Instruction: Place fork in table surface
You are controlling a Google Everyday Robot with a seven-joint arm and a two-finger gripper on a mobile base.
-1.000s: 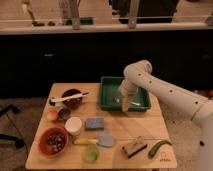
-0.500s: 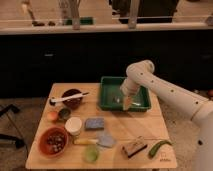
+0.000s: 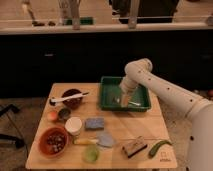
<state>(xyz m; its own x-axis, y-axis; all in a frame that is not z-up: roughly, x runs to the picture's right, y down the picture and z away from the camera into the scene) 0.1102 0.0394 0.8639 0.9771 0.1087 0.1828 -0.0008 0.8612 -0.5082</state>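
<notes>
One fork (image 3: 133, 103) is what I am after. It lies as a thin pale streak on the floor of the green tray (image 3: 107, 94), toward the tray's near right corner. My gripper (image 3: 123, 99) hangs down inside the tray, just left of that streak, its fingers spread apart with nothing between them.

I judge this to be the reaching step, with the pick not yet made. The next move calls for settling the fingers either side of the slim metal, low against the tray floor. Then I close, lift clear of the tray's wall and carry the fork to bare table surface (image 3: 131, 129) just in front of the tray.

My own wrist covers part of the tray floor. I cannot tell which end of the fork carries the tines, nor whether my fingertips touch it. My arm's base is cut off to the right of the tray.
</notes>
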